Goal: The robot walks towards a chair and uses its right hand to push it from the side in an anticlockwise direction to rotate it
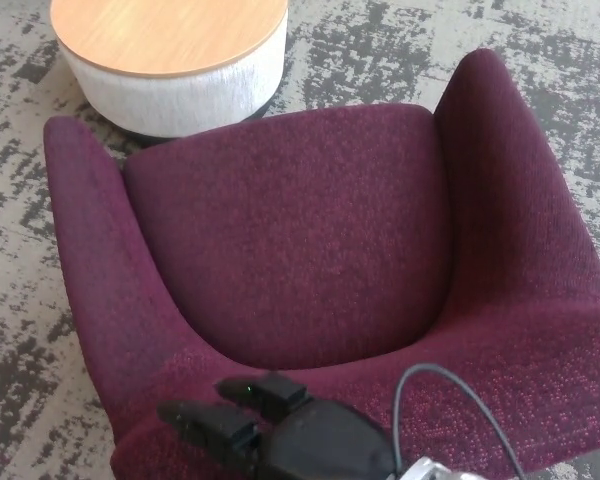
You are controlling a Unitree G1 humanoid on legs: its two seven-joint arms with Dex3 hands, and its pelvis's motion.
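a dark red upholstered chair fills most of the head view, seen from above. its seat cushion sits in the middle, with one padded arm running down the picture's left and a taller, broader padded part rising on the right. the chair's rounded edge curves across the bottom of the picture.

the right hand comes in at the bottom edge, a little left of centre, and lies over that lower edge of the chair. it is black, and its fingers point toward the picture's left, stretched out and slightly apart. they hold nothing. whether the hand actually presses on the fabric or only hangs just above it cannot be told from this angle. a thin dark cable loops up from behind the hand and arcs over the chair's fabric to the right.

the chair stands on a grey carpet with a mottled dark pattern. just beyond the chair, at the top left, is a round low table with a pale wooden top and a white side; it is very near the chair's upper left corner.

the left hand does not show.
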